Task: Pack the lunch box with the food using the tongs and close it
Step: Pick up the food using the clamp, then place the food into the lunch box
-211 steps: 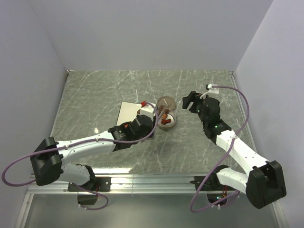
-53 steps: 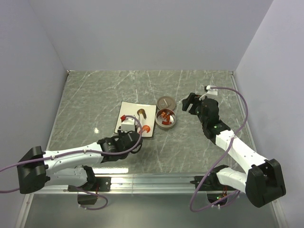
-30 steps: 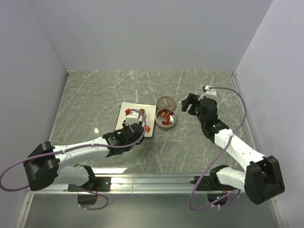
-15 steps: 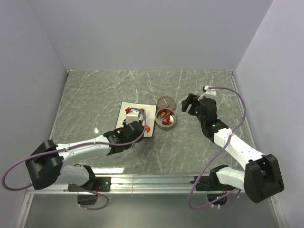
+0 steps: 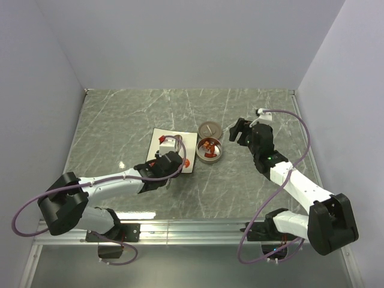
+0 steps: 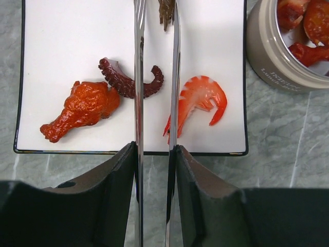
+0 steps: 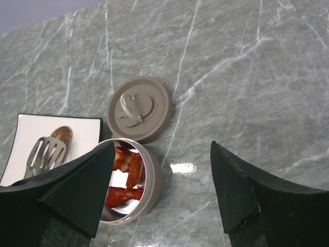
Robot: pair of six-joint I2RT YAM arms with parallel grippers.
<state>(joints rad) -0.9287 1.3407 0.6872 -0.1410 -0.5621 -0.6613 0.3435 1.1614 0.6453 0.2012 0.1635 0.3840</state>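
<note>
left gripper (image 6: 156, 154) had its jaws clamped on the tongs (image 6: 175, 77), whose two arms ran out over the white plate (image 6: 61, 41). a shrimp (image 6: 198, 100) lay just at 3 o'clock of the arms, with a tentacle (image 6: 123, 85) and an orange chunk (image 6: 82, 109) at 9. the lunch box (image 6: 267, 62), with food inside, stood on the worktop (image 6: 288, 149) at the plate's 2 o'clock. its lid (image 7: 140, 108) was off, at 12. right gripper (image 7: 162, 149) had its jaws wide apart, empty.
</note>
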